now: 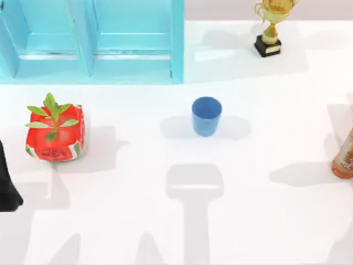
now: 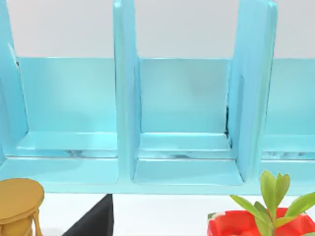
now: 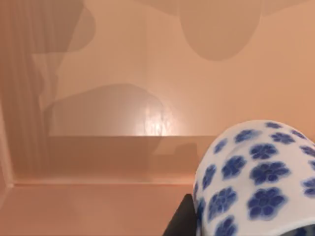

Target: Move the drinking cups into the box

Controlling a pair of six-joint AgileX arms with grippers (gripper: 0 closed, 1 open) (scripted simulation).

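Observation:
A plain blue drinking cup (image 1: 207,115) stands upright and alone near the middle of the table. The white drinking cup with blue flowers (image 3: 256,177) sits close up in the right wrist view. My right gripper (image 3: 231,228) is shut on it, and one dark finger (image 3: 181,219) lies against its side. Behind that cup are the tan inner walls and floor of the box (image 3: 98,162). My left arm (image 1: 8,187) is parked at the table's left edge.
A light-blue shelf unit (image 1: 94,41) fills the back left. A red planter with a green plant (image 1: 55,132) stands at the left, a gold trophy (image 1: 270,27) at the back right, and an amber bottle (image 1: 345,157) at the right edge. A gold object (image 2: 17,204) lies near the shelf.

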